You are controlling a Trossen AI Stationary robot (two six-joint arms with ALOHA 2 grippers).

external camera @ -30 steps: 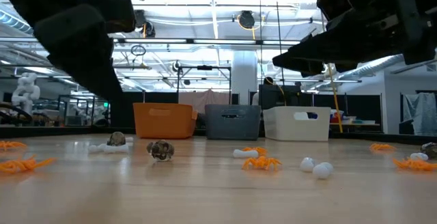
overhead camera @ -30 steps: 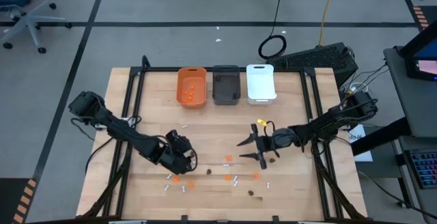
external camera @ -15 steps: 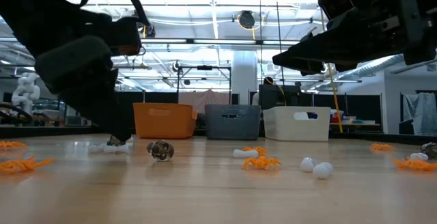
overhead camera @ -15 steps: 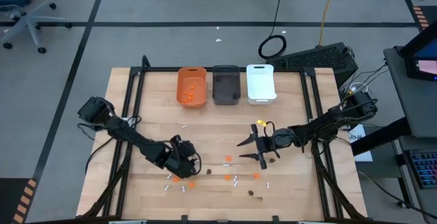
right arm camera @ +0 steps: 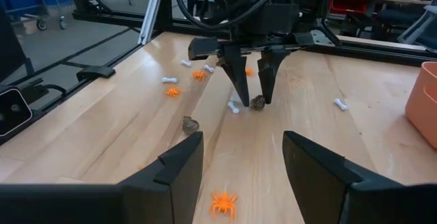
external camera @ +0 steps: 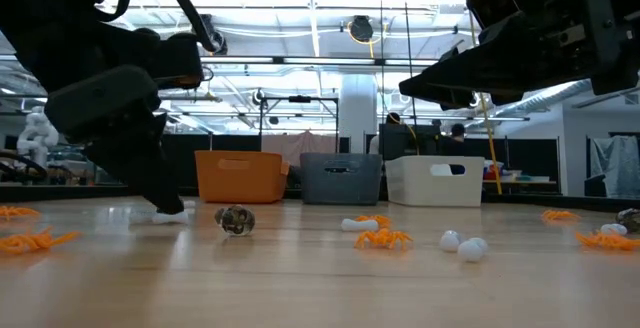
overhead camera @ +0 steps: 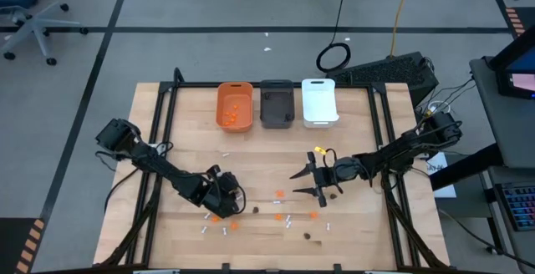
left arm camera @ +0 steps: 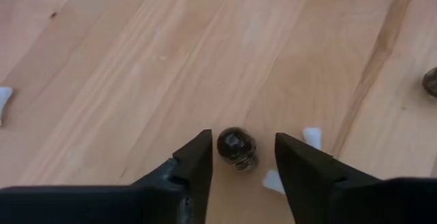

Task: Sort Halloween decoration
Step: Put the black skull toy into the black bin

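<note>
The Halloween decoration lies scattered in tiny pieces across the near half of the table. Orange spider-like pieces sit flat on the wood, legs splayed, and several more lie inside the orange bin. Small white bone-shaped sticks lie on their sides among them. One dark rounded lump rests on the wood between the left gripper's fingers, beside a white stick; another dark lump lies apart.

high: overhead, far | low: tabletop-level | wrists: close | shared: table
</note>
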